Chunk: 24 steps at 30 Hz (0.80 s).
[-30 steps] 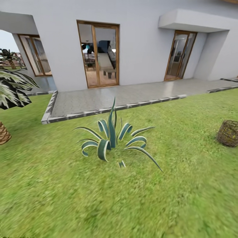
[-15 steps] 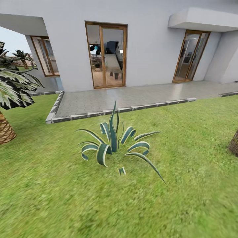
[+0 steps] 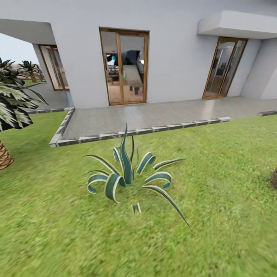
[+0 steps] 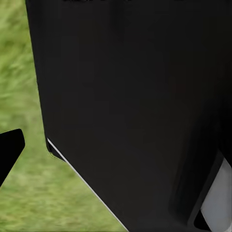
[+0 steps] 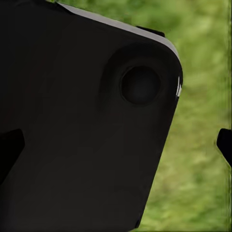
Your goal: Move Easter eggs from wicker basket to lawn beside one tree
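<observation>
The lawn (image 3: 215, 161) spreads across the head view. A brown woven sliver of the wicker basket (image 3: 274, 177) pokes in at the right edge; its inside and the three Easter eggs are hidden. The pale leaning tree is out of view. In the left wrist view one dark fingertip (image 4: 9, 151) stands far out to the side over blurred grass, beside my black body panel. The right gripper (image 5: 116, 145) has its fingertips (image 5: 224, 145) wide apart with nothing between them, in front of my black body, with grass behind.
A striped spiky agave (image 3: 129, 171) grows mid-lawn just ahead. A palm with a scaly brown trunk (image 3: 4, 156) and dark leaves stands at the left edge. Behind it, a stone-edged paved patio (image 3: 154, 113) runs along the grey house with its glass doors (image 3: 124, 66).
The whole picture has shifted, so the camera has turned left. The basket has slid from well inside the right side to a sliver at the edge. The agave sits slightly lower.
</observation>
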### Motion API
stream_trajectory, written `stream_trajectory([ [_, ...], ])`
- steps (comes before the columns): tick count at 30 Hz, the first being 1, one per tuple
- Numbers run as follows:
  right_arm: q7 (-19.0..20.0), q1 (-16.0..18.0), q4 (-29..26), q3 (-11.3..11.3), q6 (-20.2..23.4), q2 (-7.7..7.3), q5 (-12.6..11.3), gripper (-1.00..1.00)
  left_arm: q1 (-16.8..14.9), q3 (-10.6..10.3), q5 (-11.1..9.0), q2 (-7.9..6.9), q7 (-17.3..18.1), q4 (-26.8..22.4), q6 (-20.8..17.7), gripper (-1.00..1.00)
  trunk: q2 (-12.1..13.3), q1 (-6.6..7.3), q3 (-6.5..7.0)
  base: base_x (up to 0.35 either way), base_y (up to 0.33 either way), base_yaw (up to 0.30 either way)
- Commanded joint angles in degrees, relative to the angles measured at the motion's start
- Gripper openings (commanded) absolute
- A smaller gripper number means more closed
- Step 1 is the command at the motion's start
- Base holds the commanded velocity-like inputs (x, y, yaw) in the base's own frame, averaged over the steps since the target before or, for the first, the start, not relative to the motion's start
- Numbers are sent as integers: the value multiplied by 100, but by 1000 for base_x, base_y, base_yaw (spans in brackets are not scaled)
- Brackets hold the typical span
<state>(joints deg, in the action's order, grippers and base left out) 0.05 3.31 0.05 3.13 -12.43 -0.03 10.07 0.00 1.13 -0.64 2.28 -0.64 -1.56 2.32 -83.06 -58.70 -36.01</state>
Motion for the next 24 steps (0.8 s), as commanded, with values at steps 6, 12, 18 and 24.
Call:
stream_trajectory([
  [6, -14, 12, 30, 78, -18, 6, 30, 100, 0, 19, -33, 34, -7, -2, 48, 100, -2, -2, -3, 206, -195, 0],
  [12, -6, 12, 30, 75, 4, -9, 24, 100, 0, 19, -33, 23, -7, -2, 137, 100, -2, -2, -3, 0, 0, 0],
  [18, -8, 12, 30, 92, 9, -6, 16, 100, 0, 20, -33, 27, -7, -11, 146, 100, -2, -2, -3, 0, 0, 0],
  [24, -10, 12, 30, 92, -3, -6, 13, 100, 0, 23, -33, 27, -7, -11, 146, 100, -2, -2, -3, 11, 0, 0],
])
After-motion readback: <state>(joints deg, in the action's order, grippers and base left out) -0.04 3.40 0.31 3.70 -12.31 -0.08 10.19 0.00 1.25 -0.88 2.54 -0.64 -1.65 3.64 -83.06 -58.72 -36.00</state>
